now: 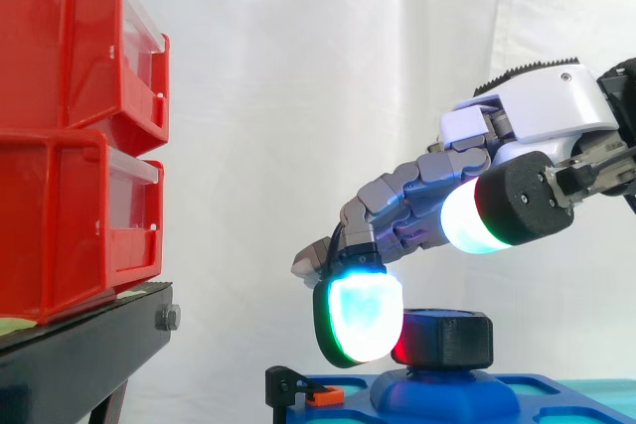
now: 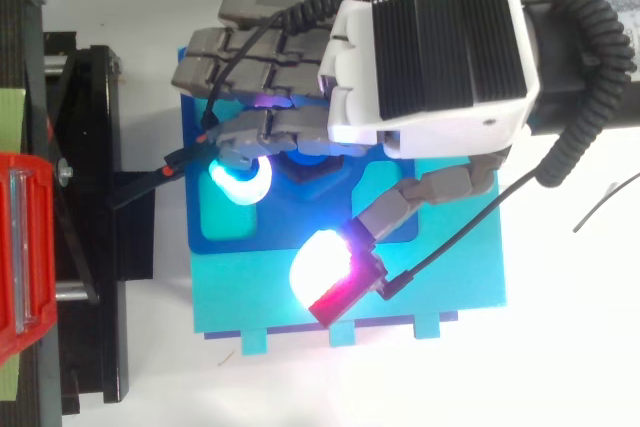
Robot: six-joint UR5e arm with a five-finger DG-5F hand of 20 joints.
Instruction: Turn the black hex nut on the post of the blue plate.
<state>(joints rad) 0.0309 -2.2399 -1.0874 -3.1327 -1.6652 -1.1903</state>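
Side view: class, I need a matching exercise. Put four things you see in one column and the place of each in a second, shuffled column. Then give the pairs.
Things
1. black hex nut
2. red bins
3. blue plate
4. hand

Places
A. stacked on the black stand, at the left
B. reaching in from the right edge
C. along the bottom edge, right of centre
D. on top of the plate's raised middle

Pairs: 1-D, 2-A, 3-C, 4-B
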